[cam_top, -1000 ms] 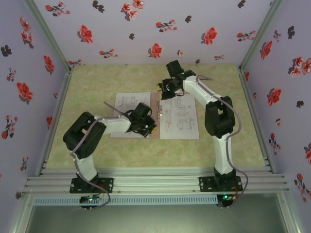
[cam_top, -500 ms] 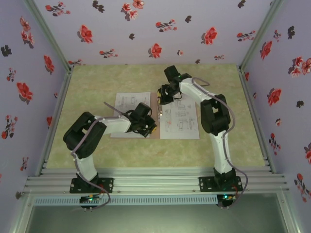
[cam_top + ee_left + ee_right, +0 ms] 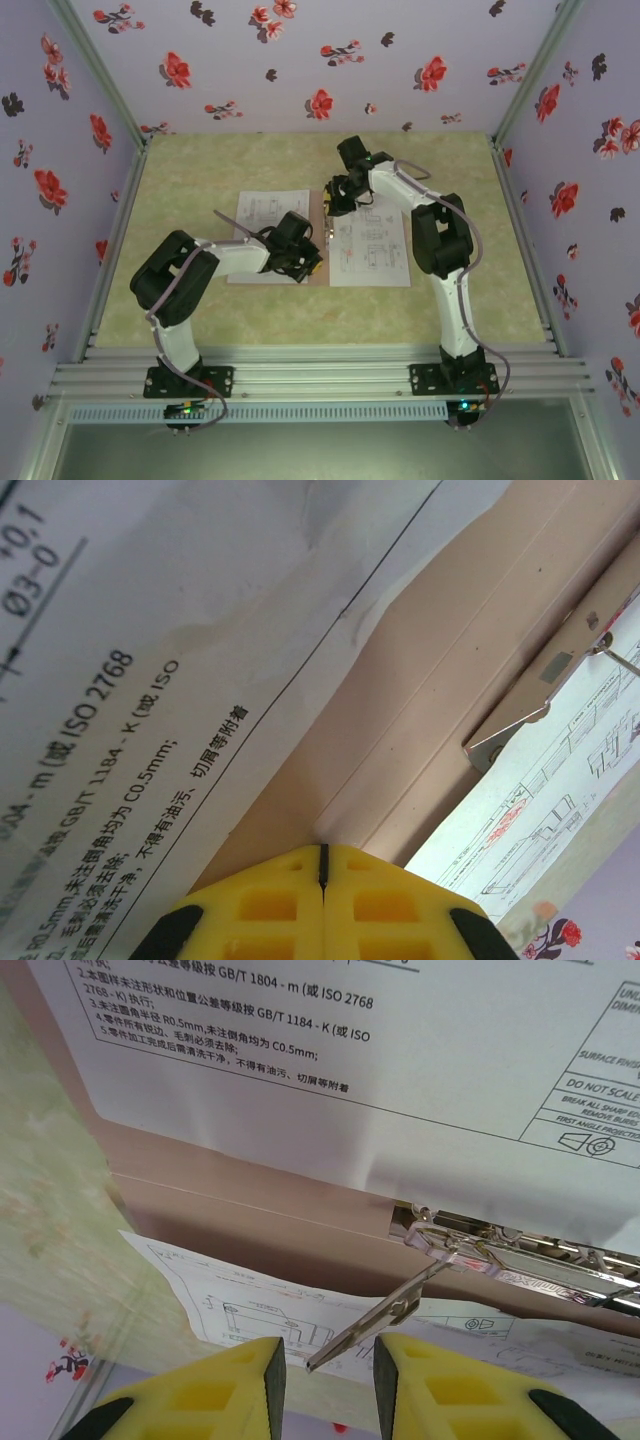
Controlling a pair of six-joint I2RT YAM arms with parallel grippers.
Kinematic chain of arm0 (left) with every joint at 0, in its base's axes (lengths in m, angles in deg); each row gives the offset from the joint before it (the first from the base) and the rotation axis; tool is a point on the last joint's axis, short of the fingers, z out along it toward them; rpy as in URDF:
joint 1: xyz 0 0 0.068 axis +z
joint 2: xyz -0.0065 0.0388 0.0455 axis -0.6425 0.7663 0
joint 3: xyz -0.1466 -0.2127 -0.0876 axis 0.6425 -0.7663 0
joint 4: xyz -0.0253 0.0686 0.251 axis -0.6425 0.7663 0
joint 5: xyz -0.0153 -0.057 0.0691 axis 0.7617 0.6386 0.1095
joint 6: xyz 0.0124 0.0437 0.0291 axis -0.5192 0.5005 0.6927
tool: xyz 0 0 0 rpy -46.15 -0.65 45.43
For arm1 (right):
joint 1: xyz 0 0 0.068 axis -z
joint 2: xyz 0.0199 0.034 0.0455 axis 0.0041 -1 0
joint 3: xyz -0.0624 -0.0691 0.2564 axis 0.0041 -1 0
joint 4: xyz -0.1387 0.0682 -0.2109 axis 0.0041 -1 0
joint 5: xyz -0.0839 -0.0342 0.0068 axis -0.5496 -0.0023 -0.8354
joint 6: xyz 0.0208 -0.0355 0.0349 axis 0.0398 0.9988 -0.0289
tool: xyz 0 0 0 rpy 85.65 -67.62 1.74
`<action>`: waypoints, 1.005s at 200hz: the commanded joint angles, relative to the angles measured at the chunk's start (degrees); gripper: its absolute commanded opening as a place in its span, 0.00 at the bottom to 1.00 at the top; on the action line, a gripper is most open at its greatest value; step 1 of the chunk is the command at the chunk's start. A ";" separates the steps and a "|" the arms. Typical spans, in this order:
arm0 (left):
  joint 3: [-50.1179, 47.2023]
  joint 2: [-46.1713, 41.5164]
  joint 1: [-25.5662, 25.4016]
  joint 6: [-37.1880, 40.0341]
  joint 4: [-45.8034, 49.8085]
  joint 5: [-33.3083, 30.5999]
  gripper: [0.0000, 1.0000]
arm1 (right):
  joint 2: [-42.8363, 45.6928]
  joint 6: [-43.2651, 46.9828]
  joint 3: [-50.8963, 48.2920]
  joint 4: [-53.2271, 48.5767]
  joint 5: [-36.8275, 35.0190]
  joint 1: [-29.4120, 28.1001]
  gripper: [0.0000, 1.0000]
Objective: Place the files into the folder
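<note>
Yellow fingers of my right gripper [image 3: 330, 1352], bottom of frame, stand partly apart astride the clip lever [image 3: 390, 1310], seemingly untouched, to raise it; the folder [image 3: 250, 1210] lies spread mid-frame, files [image 3: 300, 1050] resting on it.

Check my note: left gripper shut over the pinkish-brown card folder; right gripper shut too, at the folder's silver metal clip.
Wrong on the right gripper: the right wrist view shows its yellow fingers apart, the raised lever of the silver metal clip between them. The left gripper is shut over the pinkish-brown card folder, as noted.
</note>
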 commanded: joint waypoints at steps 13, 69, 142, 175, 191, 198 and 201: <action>-0.60 1.70 -0.36 -0.60 1.19 -0.07 0.00 | -1.90 -1.53 0.90 -0.11 0.56 -0.44 0.32; -0.51 1.65 -0.43 -0.52 1.38 -0.16 0.00 | -1.88 -1.55 0.41 0.52 0.93 -0.44 0.35; 0.09 2.56 -0.44 -0.39 1.45 -0.42 0.00 | 2.92 -1.11 -2.34 1.71 1.66 -0.97 0.31; 0.54 3.07 -0.43 -0.45 1.42 -0.42 0.00 | 5.87 -0.49 -5.22 1.89 2.10 -1.49 0.31; 0.78 3.24 -0.46 -0.39 1.56 -0.43 0.00 | 7.61 -0.39 -7.63 2.30 1.71 -1.75 0.31; 0.81 3.24 -0.45 -0.41 1.55 -0.42 0.00 | 8.52 -0.39 -8.82 2.48 1.58 -1.76 0.31; 0.87 3.21 -0.41 -0.35 1.62 -0.42 0.00 | 8.81 -0.39 -9.27 2.64 1.60 -1.76 0.31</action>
